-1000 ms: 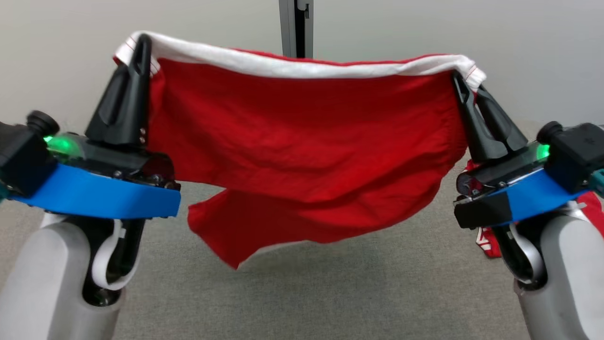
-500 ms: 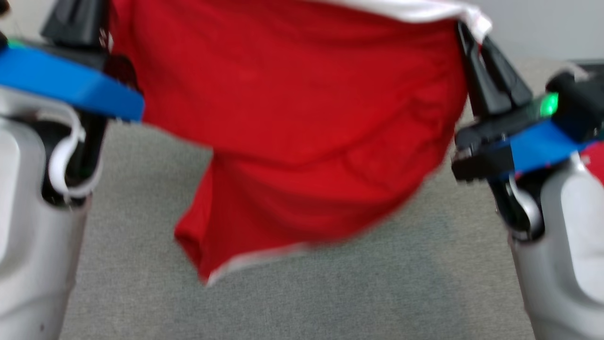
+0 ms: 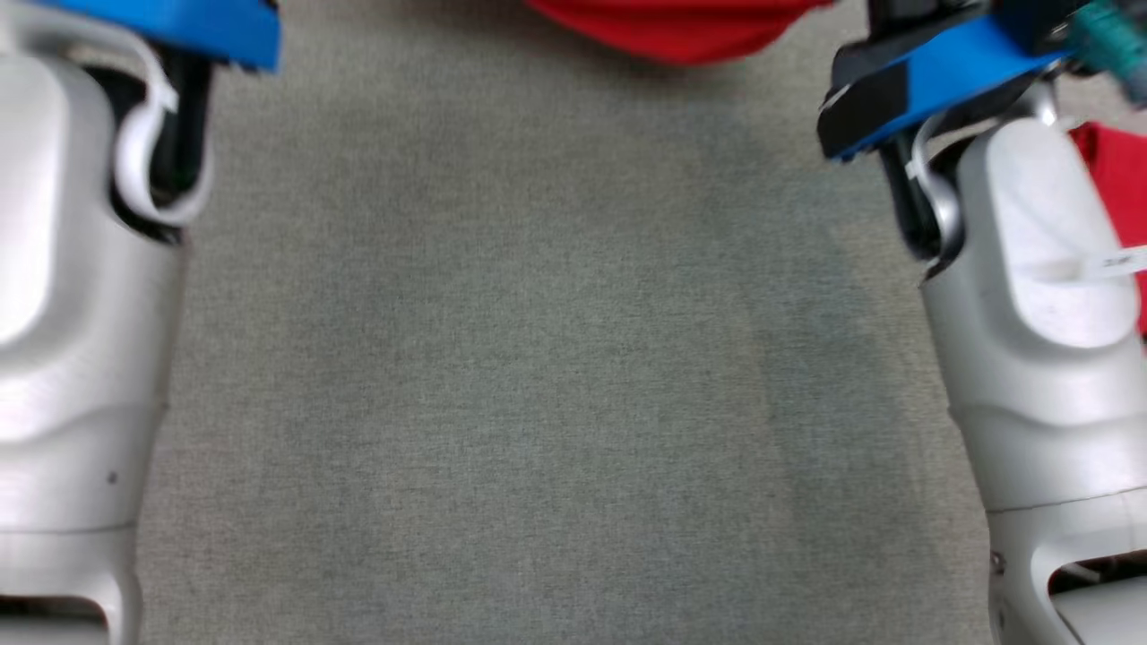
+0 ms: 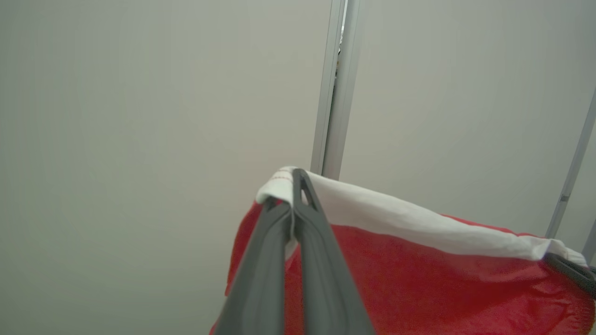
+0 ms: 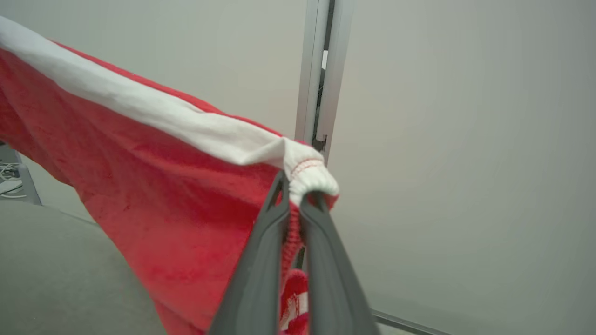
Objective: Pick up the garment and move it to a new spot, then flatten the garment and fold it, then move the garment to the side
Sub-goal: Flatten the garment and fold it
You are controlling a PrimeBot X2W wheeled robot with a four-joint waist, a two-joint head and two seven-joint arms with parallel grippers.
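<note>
The garment (image 4: 419, 279) is red with a white waistband and hangs stretched in the air between my two grippers. My left gripper (image 4: 291, 186) is shut on one end of the white band. My right gripper (image 5: 298, 190) is shut on the other end, where the band bunches over its fingertips. From the left wrist, the right gripper's dark fingers (image 4: 572, 274) show at the far end of the band. In the head view just the garment's lower red edge (image 3: 672, 31) shows at the top, between my two pale forearms.
A grey fabric surface (image 3: 556, 358) lies below the garment. Another red cloth (image 3: 1116, 170) lies at the right behind my right forearm, and its red and white print (image 5: 293, 302) shows below the right fingers. A metal post (image 4: 337, 83) stands against the pale wall behind.
The head view has tipped downward, so the garment and gripper fingers have slid out past its top edge. Both grippers stay shut on the waistband ends.
</note>
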